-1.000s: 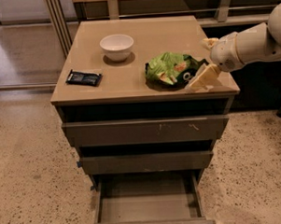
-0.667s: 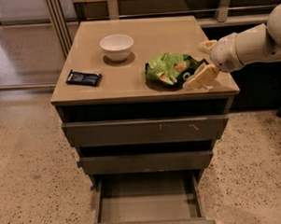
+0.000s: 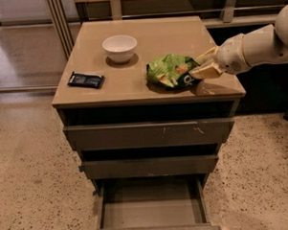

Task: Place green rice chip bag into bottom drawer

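Note:
The green rice chip bag point(image 3: 171, 70) lies crumpled on the cabinet top point(image 3: 145, 45), right of centre, with its dark lettered end toward the front right. My gripper point(image 3: 201, 65) reaches in from the right on a white arm and is at the bag's right end, touching or almost touching it. The bottom drawer point(image 3: 153, 210) is pulled out at the foot of the cabinet, and its shallow box holds nothing.
A white bowl point(image 3: 119, 47) stands at the back left of the cabinet top. A small flat dark-blue packet point(image 3: 86, 80) lies at the front left. The two upper drawers point(image 3: 149, 133) stick out slightly. Speckled floor surrounds the cabinet, and dark shelving stands behind and to the right.
My gripper has moved a little left, closer onto the bag's right end. The bag has shifted slightly left and looks more bunched.

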